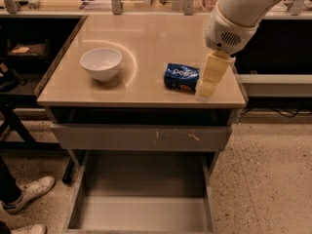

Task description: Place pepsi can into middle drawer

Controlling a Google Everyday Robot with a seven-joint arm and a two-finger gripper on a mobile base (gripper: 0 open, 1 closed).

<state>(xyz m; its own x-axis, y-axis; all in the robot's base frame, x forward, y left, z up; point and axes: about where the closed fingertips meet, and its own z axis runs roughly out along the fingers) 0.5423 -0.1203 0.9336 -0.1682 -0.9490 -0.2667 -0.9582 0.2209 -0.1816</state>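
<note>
The pepsi can lies on its side on the right part of the tan table top, dark blue with white lettering facing me. My gripper hangs from the white arm and points down just to the right of the can, close to it, near the table's front right corner. It holds nothing. The middle drawer is pulled out below the table, wide and grey with a bare flat floor.
A white bowl stands on the left of the table top. A shut drawer front with pale scratch marks sits above the open drawer. A person's white shoes are on the floor at the lower left. Dark shelves flank the table.
</note>
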